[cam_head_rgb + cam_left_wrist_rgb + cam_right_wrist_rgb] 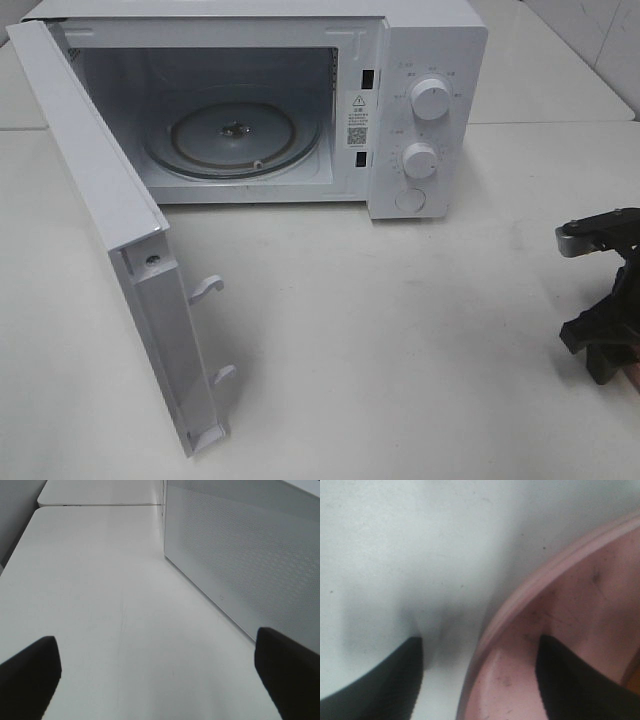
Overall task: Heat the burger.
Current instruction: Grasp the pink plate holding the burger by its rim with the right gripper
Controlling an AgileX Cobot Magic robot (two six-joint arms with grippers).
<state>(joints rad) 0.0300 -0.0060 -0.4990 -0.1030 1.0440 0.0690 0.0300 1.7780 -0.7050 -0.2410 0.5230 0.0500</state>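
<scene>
Microwave [420, 60] open, door [90, 190] swung out toward 8 o'clock, left jaws wide apart beside door, right jaws at 4 o'clock, apart astride pink plate [580, 595] rim, burger not made out.

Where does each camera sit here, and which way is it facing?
Exterior high: mounted above, looking down at the table and microwave, door open; right arm at its right edge.
Left wrist: well above the table, facing along it beside the door; left claw wide apart.
Right wrist: close above the table, right claw straddling the pink plate rim.
Shared: exterior high and left wrist both show the door.
</scene>
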